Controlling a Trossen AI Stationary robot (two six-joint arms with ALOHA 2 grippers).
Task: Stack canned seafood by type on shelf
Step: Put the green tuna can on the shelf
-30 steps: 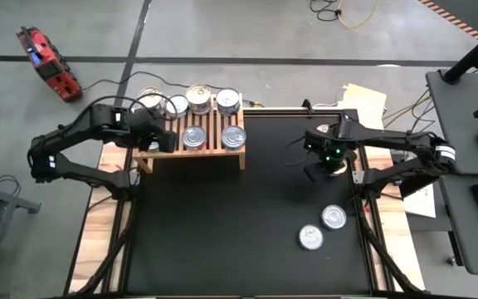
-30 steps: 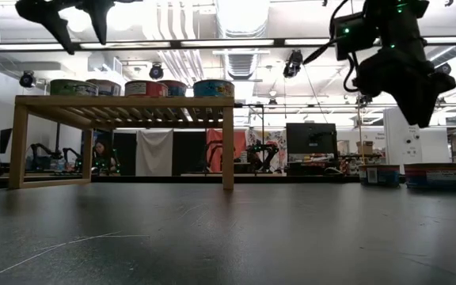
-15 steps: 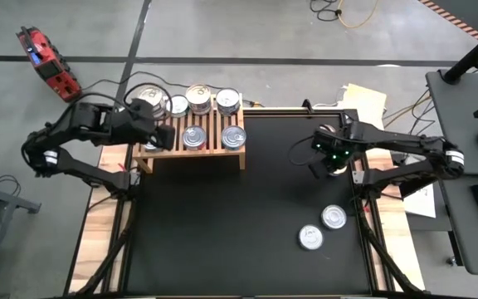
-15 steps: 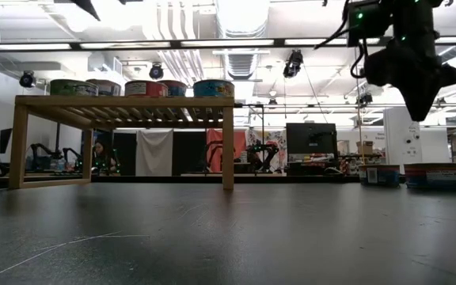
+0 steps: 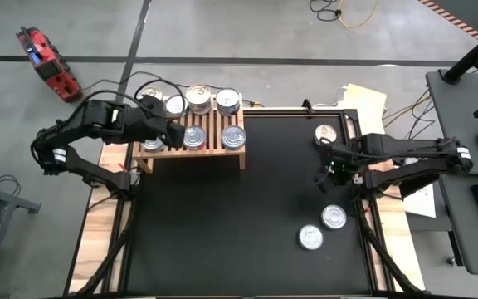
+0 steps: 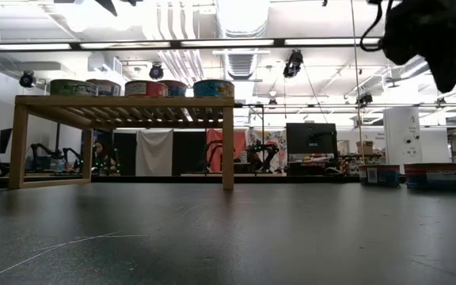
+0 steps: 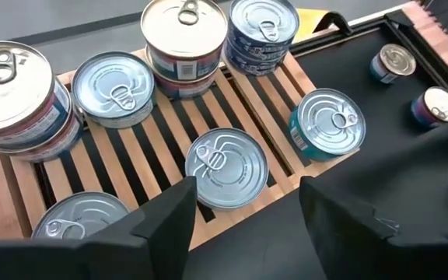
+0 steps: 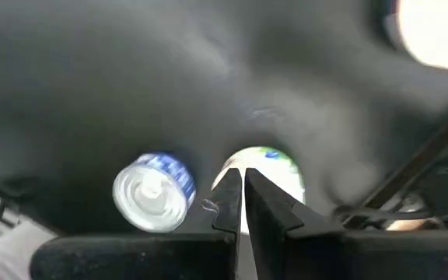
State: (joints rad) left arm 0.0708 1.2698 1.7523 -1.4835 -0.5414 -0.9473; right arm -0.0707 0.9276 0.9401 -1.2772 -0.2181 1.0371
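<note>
The light-wood slatted shelf (image 5: 191, 133) stands at the table's far left and carries several round tins of canned seafood (image 7: 226, 166), some stacked two high (image 7: 185, 35). My left gripper (image 7: 243, 190) hovers open above the shelf's near side (image 5: 175, 133); nothing is between its fingers. My right gripper (image 5: 334, 172) hangs shut over the table's right side, pointing down, holding nothing. Below it two tins (image 8: 154, 190) (image 8: 274, 180) stand on the black mat. A third tin (image 5: 328, 134) stands farther back on the right.
Two loose tins (image 5: 334, 218) (image 5: 310, 237) stand on the mat near the right edge. The black table top (image 5: 239, 224) between the shelf and those tins is bare. A red tool (image 5: 48, 62) and cables lie on the floor beyond the table.
My left gripper has risen above the shelf and drifted a little toward its middle, leaving the top of the low view. My right gripper has swung up and toward the table's near right, away from the far-right tin.
</note>
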